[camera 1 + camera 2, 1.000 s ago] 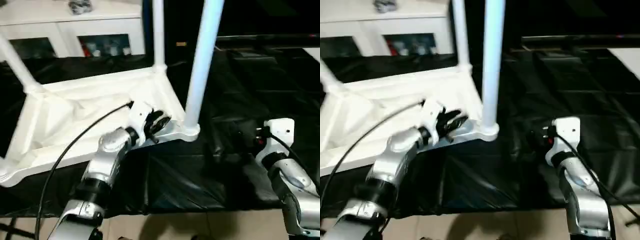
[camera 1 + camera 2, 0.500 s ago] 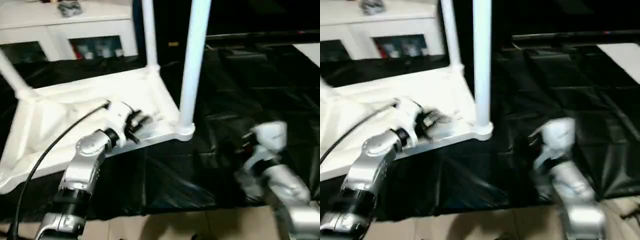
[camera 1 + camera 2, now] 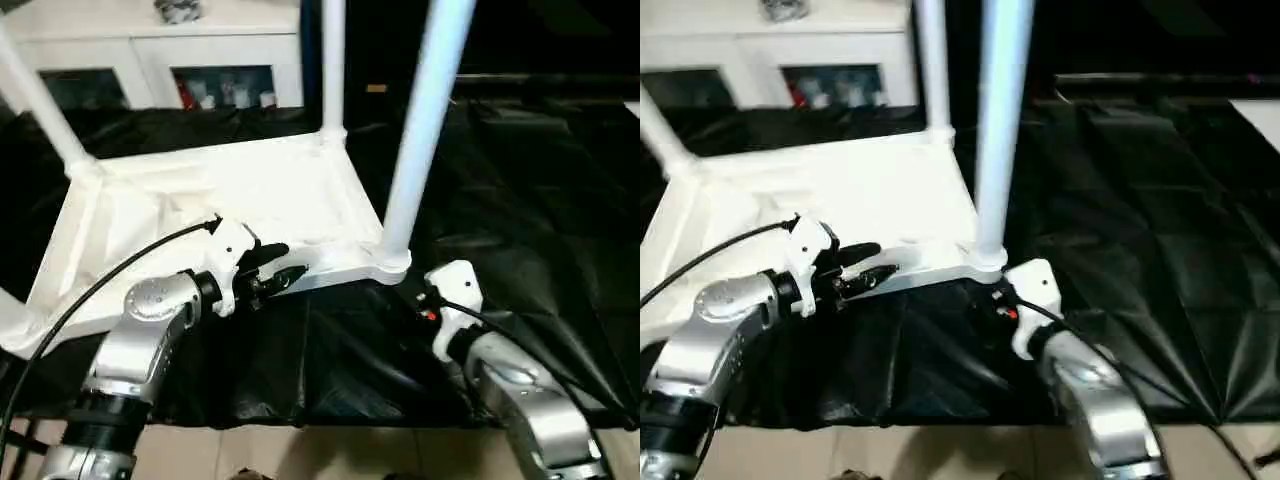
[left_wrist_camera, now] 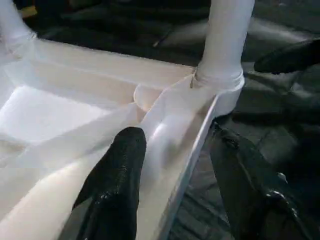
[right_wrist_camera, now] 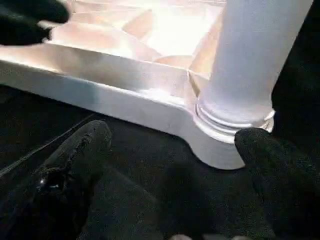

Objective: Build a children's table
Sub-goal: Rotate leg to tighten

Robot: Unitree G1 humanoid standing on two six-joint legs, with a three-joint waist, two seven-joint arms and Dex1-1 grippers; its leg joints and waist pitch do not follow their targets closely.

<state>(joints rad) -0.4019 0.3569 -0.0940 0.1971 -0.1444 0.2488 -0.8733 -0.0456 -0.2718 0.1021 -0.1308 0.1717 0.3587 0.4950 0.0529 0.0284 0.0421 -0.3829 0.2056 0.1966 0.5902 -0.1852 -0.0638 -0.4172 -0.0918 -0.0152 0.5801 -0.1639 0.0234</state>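
The children's table lies upside down on a black sheet, its ribbed white tabletop [image 3: 250, 190] facing up. Three white legs stand in its corner sockets: the near right leg [image 3: 420, 130], the far right leg [image 3: 333, 60] and the far left leg [image 3: 40, 95]. My left gripper [image 3: 275, 268] is open and straddles the near rim [image 4: 192, 160], with one black finger [image 4: 115, 185] inside the rim and the other outside it. My right gripper [image 5: 175, 136] is open just before the near right corner socket [image 5: 225, 135], its fingers [image 5: 75, 165] low over the sheet.
A white cabinet [image 3: 150, 50] with glass doors stands behind the table. The wrinkled black sheet [image 3: 520, 180] stretches to the right. Tan floor [image 3: 300, 455] shows at the near edge. A black cable [image 3: 100, 290] loops off my left forearm.
My left gripper's fingers have spread apart on the near rim. My right arm has moved in from the right to the near right corner socket. The camera has also shifted.
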